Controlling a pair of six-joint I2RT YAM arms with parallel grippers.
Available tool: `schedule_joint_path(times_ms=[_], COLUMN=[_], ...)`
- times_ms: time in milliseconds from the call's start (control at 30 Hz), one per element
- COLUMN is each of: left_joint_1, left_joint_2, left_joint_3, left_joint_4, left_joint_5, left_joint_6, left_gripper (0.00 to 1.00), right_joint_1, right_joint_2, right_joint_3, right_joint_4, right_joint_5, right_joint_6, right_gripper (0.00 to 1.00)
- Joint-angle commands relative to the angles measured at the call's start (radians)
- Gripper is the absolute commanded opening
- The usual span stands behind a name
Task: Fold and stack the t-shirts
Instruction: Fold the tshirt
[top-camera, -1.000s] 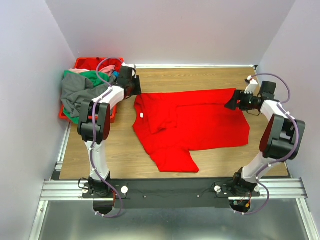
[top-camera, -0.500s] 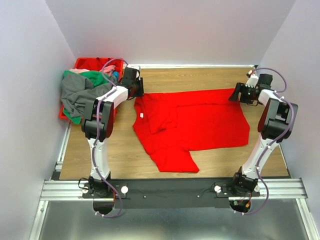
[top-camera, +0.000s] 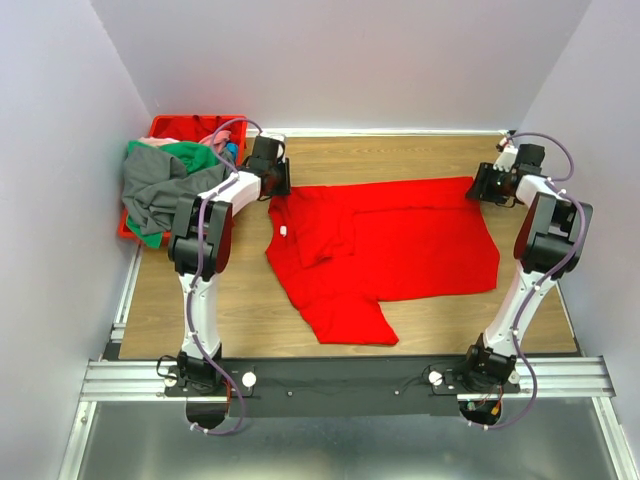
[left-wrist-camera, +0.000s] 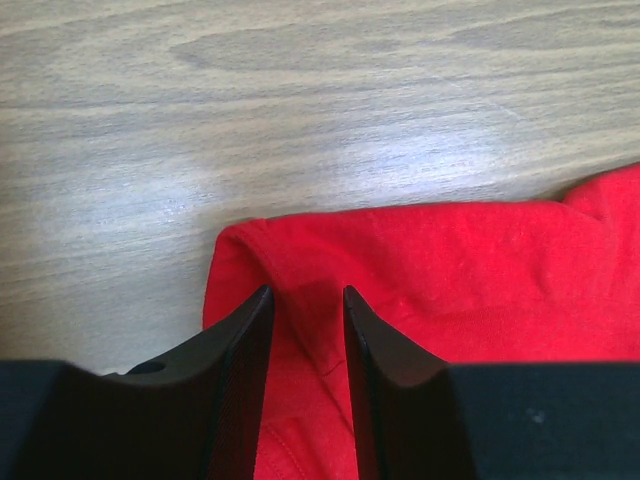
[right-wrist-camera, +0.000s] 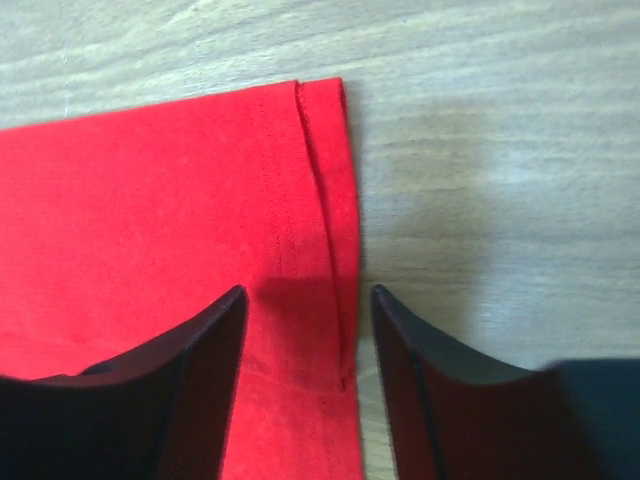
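A bright red t-shirt (top-camera: 400, 240) lies spread on the wooden table, its white neck label (top-camera: 283, 231) towards the left. My left gripper (top-camera: 277, 186) is down at the shirt's far left corner. In the left wrist view the left gripper (left-wrist-camera: 305, 292) stands open, its narrow gap astride a raised fold of the red cloth (left-wrist-camera: 450, 270). My right gripper (top-camera: 482, 186) is at the far right corner. In the right wrist view the right gripper (right-wrist-camera: 308, 292) is open wider, astride the hemmed edge of the red cloth (right-wrist-camera: 150, 200).
A red crate (top-camera: 178, 124) stands at the far left corner, heaped with grey (top-camera: 160, 185), green (top-camera: 185, 155) and pink (top-camera: 215, 140) t-shirts that spill over its near side. Walls close in on the left, back and right. Bare wood (top-camera: 230, 290) shows beside the shirt.
The right gripper has moved back and to the right onto the shirt's far right corner. The left gripper has shifted slightly towards the far left corner. The shirt has not moved.
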Motion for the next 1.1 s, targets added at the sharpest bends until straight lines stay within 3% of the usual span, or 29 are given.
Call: schedule_joint_path(times_ms=[0, 267, 400, 567, 800, 1067], left_joint_1=[-0.005, -0.005, -0.003, 0.000, 0.028, 0.075], left_joint_2=[0.024, 0.069, 0.113, 0.154, 0.263, 0.385], left_joint_3=[0.032, 0.081, 0.141, 0.217, 0.438, 0.676], left_joint_4=[-0.029, -0.078, -0.113, -0.147, -0.202, -0.256], left_joint_5=[0.040, 0.074, 0.086, 0.081, 0.095, 0.152], left_joint_6=[0.000, -0.012, -0.020, -0.034, -0.061, -0.103], left_gripper=[0.41, 0.42, 0.42, 0.41, 0.28, 0.27], right_joint_1=[-0.009, -0.007, -0.007, -0.007, 0.005, 0.031], right_joint_2=[0.051, 0.070, 0.082, 0.114, 0.191, 0.323], right_joint_3=[0.002, 0.014, 0.045, 0.116, 0.284, 0.563], right_joint_4=[-0.033, -0.044, -0.045, -0.048, -0.065, -0.099], right_joint_5=[0.002, -0.005, -0.002, 0.015, 0.060, 0.095], right_joint_6=[0.022, 0.022, 0.027, 0.039, 0.059, 0.090], right_gripper=[0.56, 0.15, 0.05, 0.01, 0.01, 0.00])
